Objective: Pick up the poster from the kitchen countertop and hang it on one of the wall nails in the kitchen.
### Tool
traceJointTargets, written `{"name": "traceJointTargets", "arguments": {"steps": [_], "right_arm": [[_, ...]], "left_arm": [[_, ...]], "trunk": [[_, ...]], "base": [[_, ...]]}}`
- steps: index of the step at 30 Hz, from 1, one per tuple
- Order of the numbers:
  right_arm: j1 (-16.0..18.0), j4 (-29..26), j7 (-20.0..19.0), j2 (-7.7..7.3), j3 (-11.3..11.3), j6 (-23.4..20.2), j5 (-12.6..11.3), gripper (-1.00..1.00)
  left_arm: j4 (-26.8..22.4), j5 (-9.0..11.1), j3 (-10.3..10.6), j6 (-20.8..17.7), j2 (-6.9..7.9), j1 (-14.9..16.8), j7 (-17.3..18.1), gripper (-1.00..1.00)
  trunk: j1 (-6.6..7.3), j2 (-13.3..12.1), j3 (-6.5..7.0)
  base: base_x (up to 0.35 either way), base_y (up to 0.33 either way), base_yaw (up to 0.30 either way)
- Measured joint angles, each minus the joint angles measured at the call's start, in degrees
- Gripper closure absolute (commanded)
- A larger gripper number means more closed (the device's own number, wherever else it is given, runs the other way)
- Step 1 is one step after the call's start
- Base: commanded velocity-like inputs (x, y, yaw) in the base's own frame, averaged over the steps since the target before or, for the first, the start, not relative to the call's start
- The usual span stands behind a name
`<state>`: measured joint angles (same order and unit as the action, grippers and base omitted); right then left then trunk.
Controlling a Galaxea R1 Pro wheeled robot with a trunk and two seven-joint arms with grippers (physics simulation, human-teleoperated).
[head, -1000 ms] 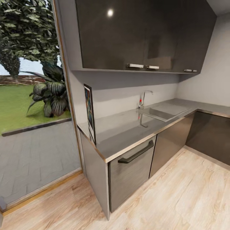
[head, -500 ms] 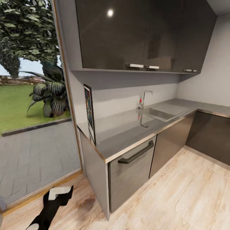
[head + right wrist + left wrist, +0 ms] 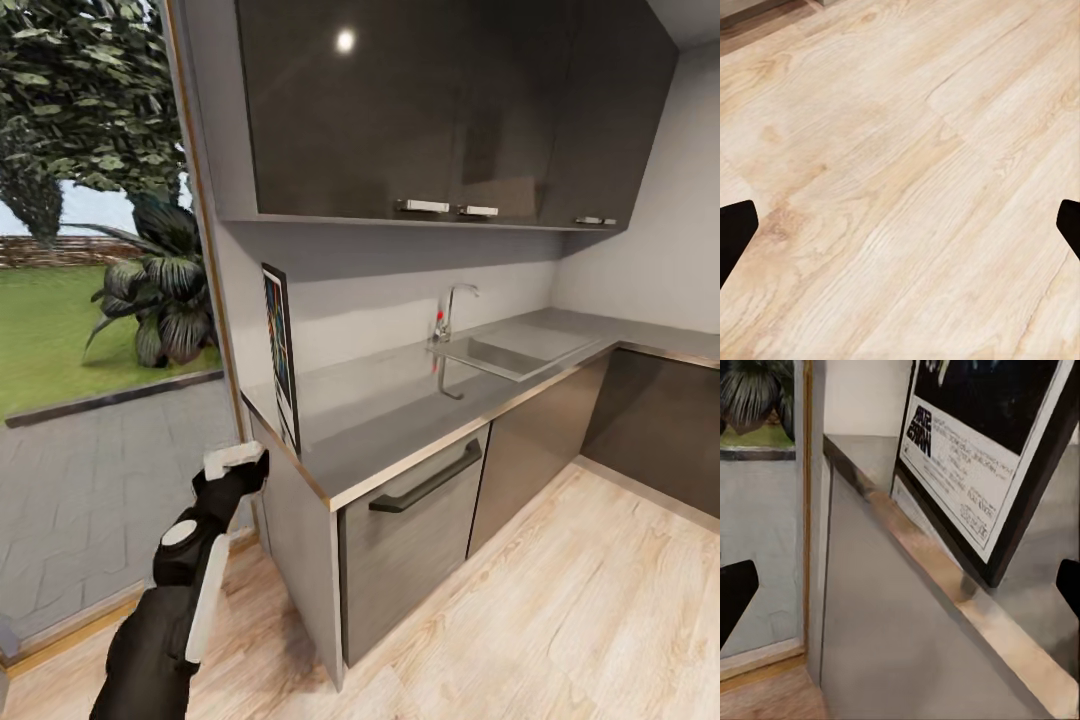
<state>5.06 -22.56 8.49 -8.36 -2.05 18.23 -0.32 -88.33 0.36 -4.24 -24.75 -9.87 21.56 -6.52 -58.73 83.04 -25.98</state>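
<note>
Poster (image 3: 281, 352) is found upright at the tabletop (image 3: 400, 410) end — not yet grasped, hanging undone. Left gripper (image 3: 236, 461) is positioned near, jaws apart; right gripper's jaws likewise apart.

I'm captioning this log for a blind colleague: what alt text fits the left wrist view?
The black-framed poster stands upright at the end of the grey kitchen countertop, ahead of the open left gripper. Beside the cabinet's side panel are a glass door and wooden floor.

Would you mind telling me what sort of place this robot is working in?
A home kitchen, most likely: a grey countertop with an inset sink and chrome tap, under dark wall cabinets.
</note>
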Motion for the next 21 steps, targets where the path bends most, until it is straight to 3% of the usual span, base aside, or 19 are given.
{"name": "traceJointTargets", "arguments": {"steps": [2, 5, 10, 21], "right_arm": [[0.00, 0.01, 0.00, 0.00, 0.00, 0.01, 0.00, -1.00], [0.00, 0.04, 0.00, 0.00, 0.00, 0.03, 0.00, -1.00], [0.00, 0.04, 0.00, 0.00, 0.00, 0.04, 0.00, -1.00], [0.00, 0.03, 0.00, 0.00, 0.00, 0.04, 0.00, -1.00]], "left_arm": [[0.70, -0.06, 1.00, -0.45, -0.09, 2.61, -1.69, -1.00], [5.84, -0.10, 4.47, -1.05, -0.11, 9.77, -5.45, -1.00], [10.89, -0.06, 5.47, -1.06, -0.12, 14.27, -7.56, -1.00], [13.27, -0.12, 7.78, -0.62, -0.12, 15.99, -8.45, -1.00]], "trunk": [[0.00, 0.00, 0.00], [0.00, 0.00, 0.00], [0.00, 0.00, -0.01], [0.00, 0.00, -0.01]], "base": [[0.000, 0.000, 0.000], [0.000, 0.000, 0.000], [0.000, 0.000, 0.000], [0.001, -0.001, 0.000]]}}
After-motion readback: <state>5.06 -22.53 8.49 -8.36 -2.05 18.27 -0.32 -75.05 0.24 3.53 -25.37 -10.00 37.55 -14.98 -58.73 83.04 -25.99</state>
